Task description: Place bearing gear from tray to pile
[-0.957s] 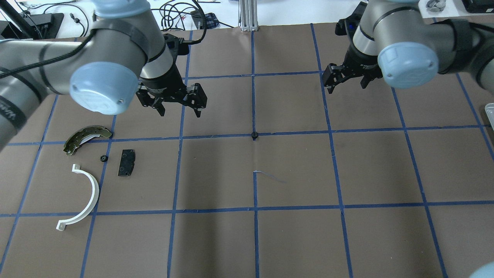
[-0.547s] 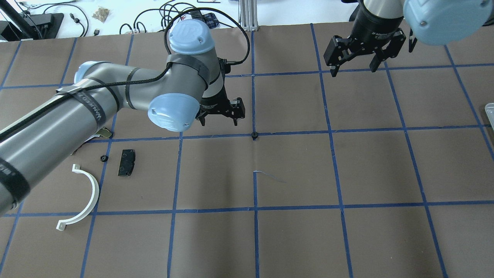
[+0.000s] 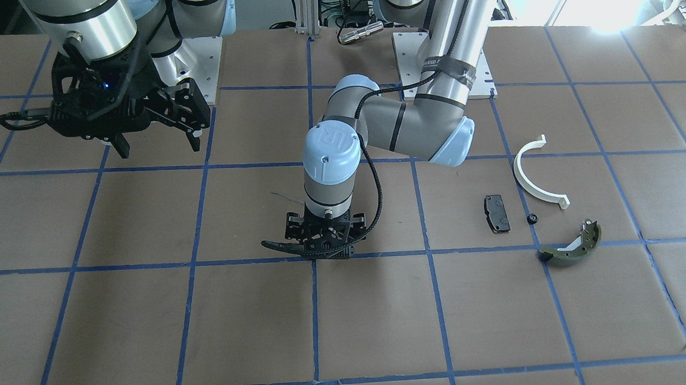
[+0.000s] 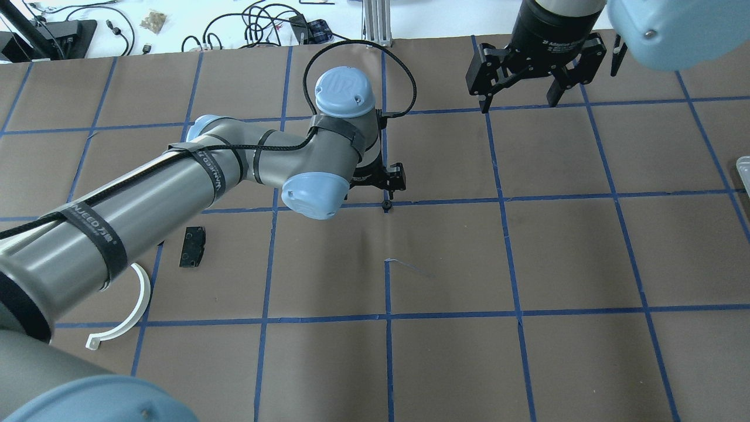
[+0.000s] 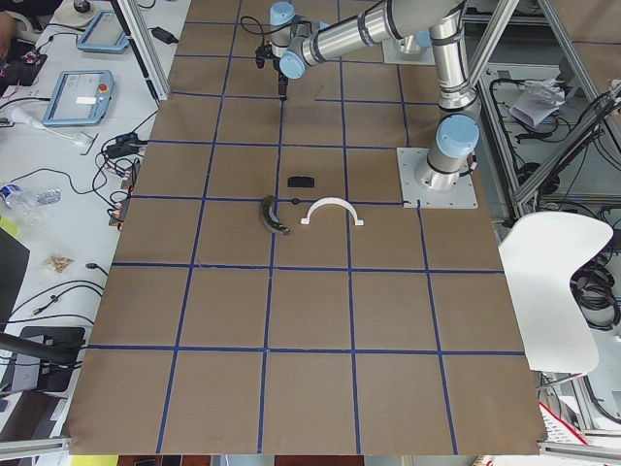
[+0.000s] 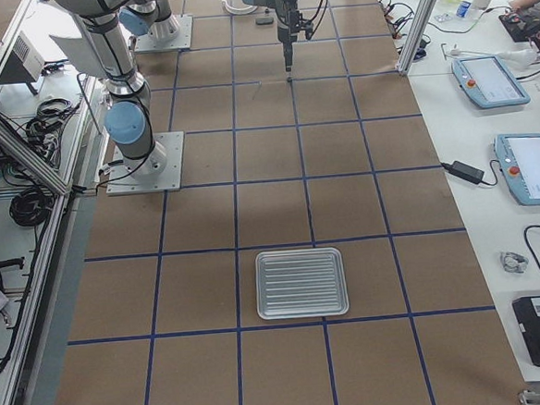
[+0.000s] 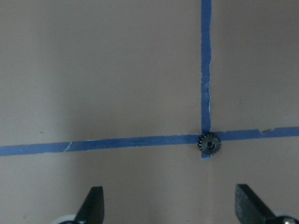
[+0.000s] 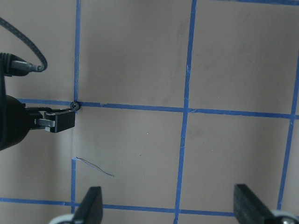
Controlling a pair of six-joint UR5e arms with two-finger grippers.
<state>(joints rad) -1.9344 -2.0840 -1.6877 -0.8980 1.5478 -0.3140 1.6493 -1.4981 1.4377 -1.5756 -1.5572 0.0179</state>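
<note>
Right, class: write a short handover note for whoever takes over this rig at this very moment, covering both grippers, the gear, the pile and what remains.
Left gripper: jaws open, empty, low over the bearing gear, which lies ungripped on a tape crossing mid-table.
Right gripper: jaws open, empty, raised clear.
Pile, on the robot's left: white half-ring, black pad, brake shoe, plus a second small gear.
Done: the gear is off the tray.
Left: grip it, carry it to the pile, release.

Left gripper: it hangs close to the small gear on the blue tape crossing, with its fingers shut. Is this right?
No. The left gripper hangs close to the small gear on the tape crossing with fingers open; the left wrist view shows it.
</note>
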